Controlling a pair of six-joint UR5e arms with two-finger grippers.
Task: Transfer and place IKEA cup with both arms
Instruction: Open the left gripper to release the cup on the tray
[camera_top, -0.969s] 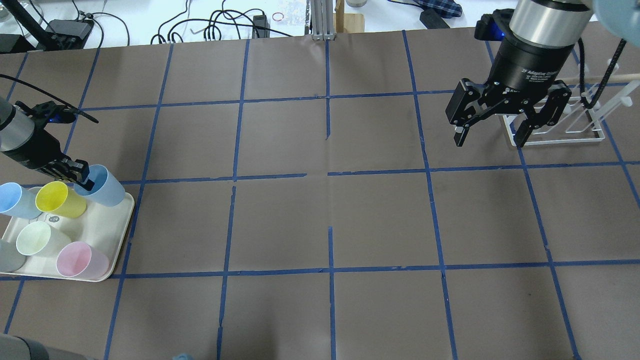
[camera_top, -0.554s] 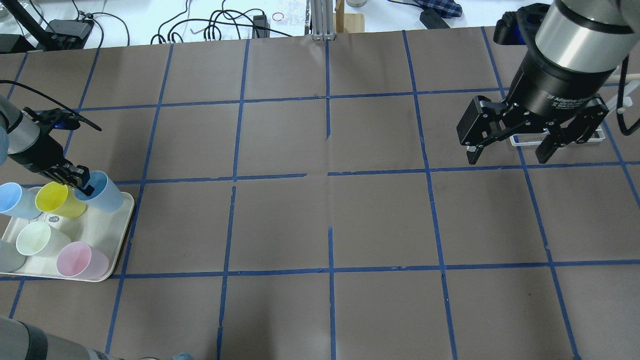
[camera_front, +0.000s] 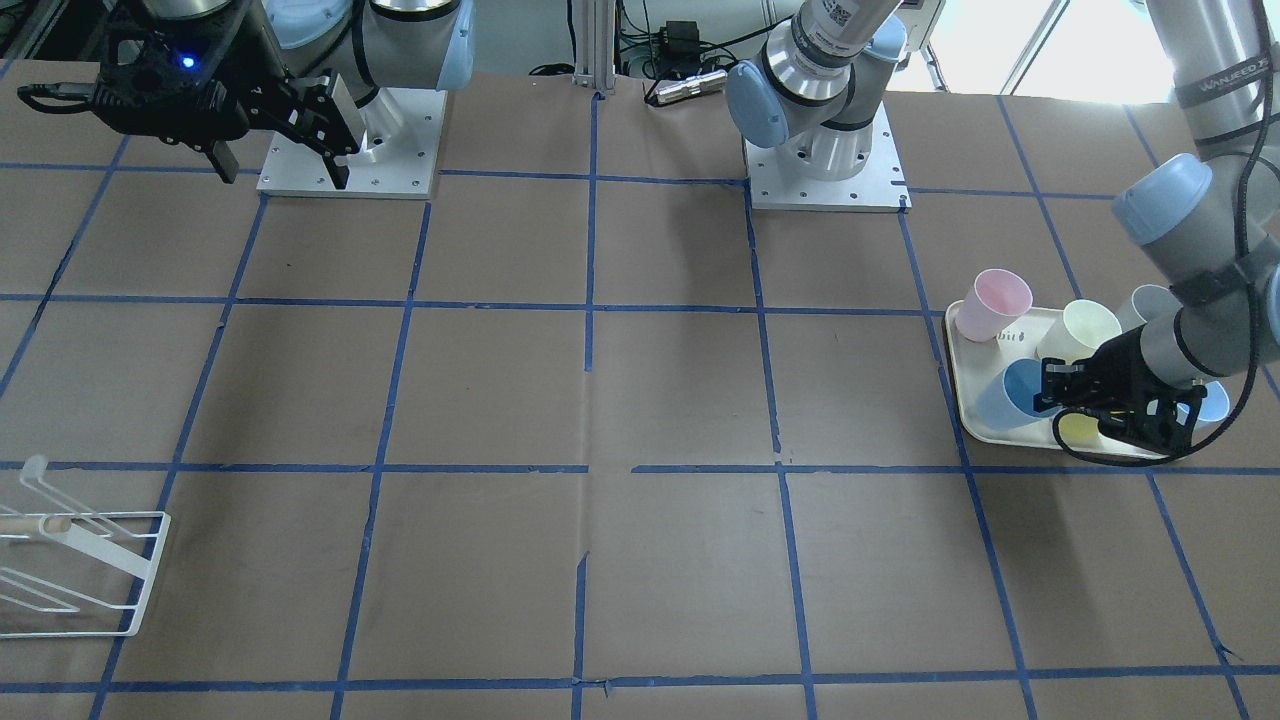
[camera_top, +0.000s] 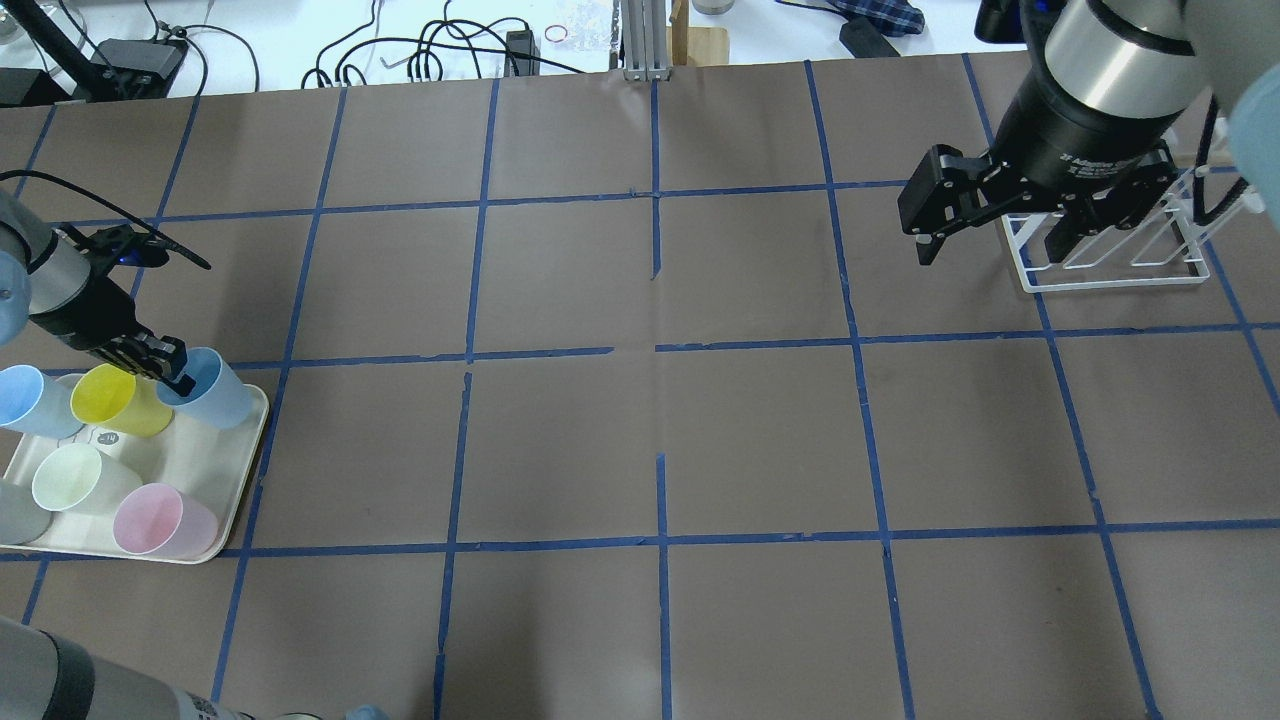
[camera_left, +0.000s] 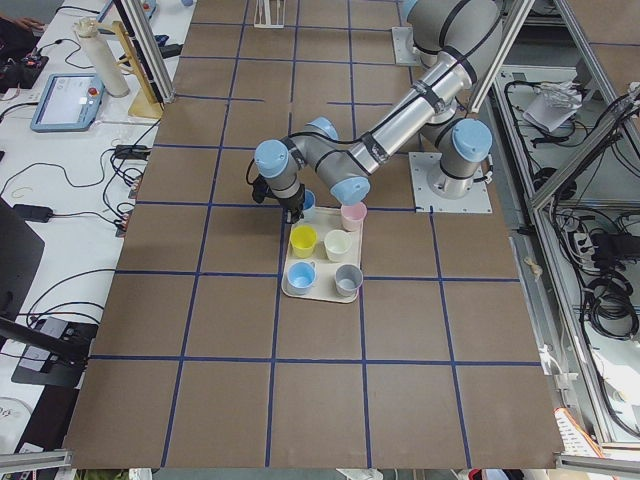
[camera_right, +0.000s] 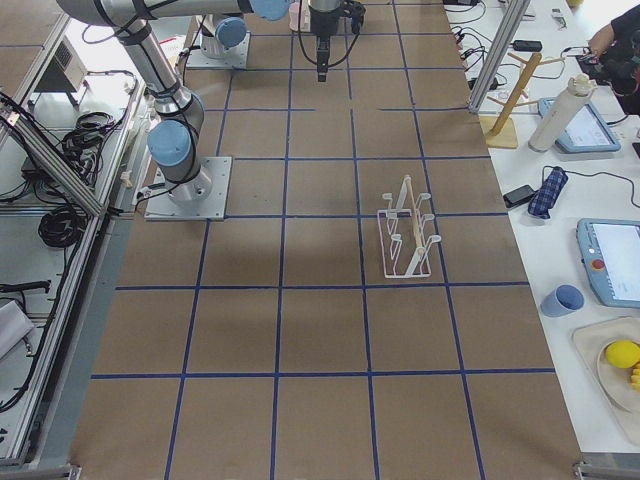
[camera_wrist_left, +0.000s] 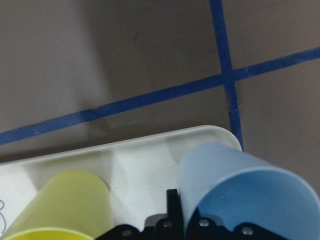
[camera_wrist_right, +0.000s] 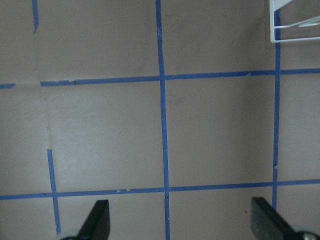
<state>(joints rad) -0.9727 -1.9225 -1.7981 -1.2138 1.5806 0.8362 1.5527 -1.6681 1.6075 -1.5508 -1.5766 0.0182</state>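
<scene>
The IKEA cup is light blue and leans tilted at the far corner of the cream tray. My left gripper is shut on its rim, one finger inside and one outside. The front view shows the cup beside the left gripper. The left wrist view shows the cup up close, with one finger against its outer wall. My right gripper is open and empty, held high near the white rack. It also shows in the front view and the right wrist view.
The tray also holds a yellow cup, a paler sky-blue cup, a pale green cup, a pink cup and a grey cup. The wire rack stands at the table's right end.
My left gripper and the blue cup have sunk slightly toward the tray. My right gripper swung toward me, then back up beside the rack, staying open.
</scene>
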